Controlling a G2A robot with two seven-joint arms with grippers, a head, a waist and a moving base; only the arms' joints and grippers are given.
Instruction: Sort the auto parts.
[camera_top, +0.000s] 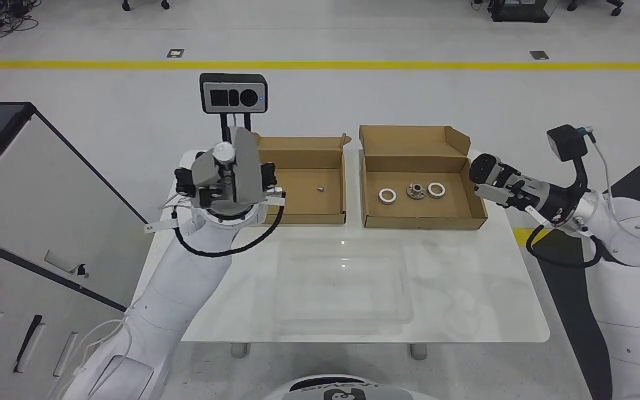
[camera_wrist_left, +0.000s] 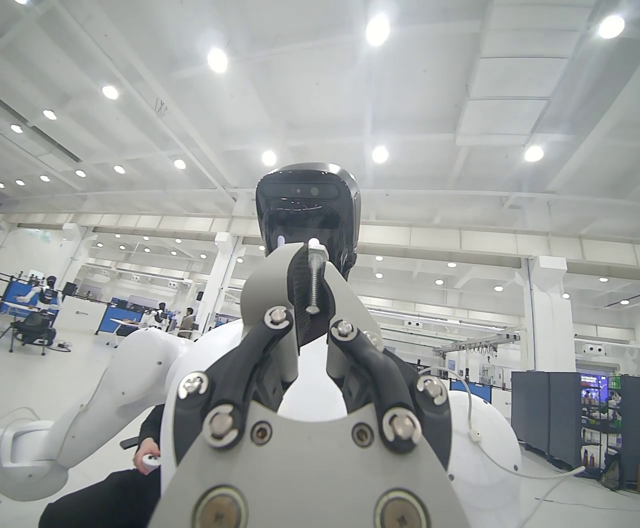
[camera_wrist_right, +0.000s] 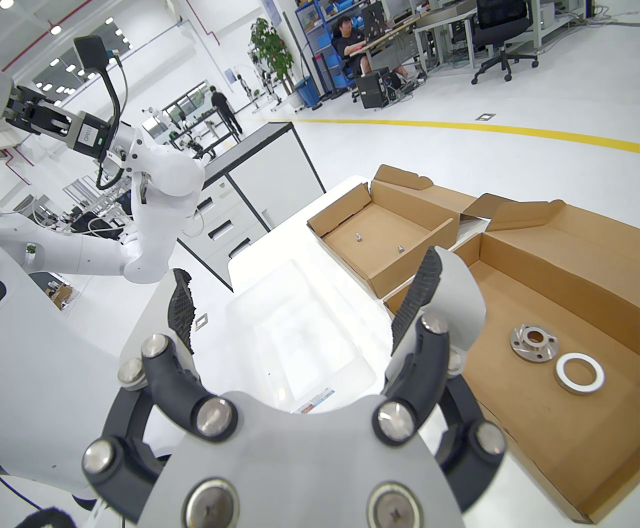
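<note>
L gripper (camera_wrist_left: 307, 257) pinches a threaded bolt (camera_wrist_left: 313, 285) upturned over the table (camera_top: 480, 300) at 10 o'clock, prob. for inspection before the bolt box (camera_top: 300, 157) at 11; R gripper (camera_wrist_right: 307, 272) gapes wide beside the ring box (camera_top: 400, 212) at 1 o'clock

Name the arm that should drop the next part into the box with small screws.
Left. The left gripper is shut on a bolt near the screw box; the right gripper is open and empty by the ring box.
</note>
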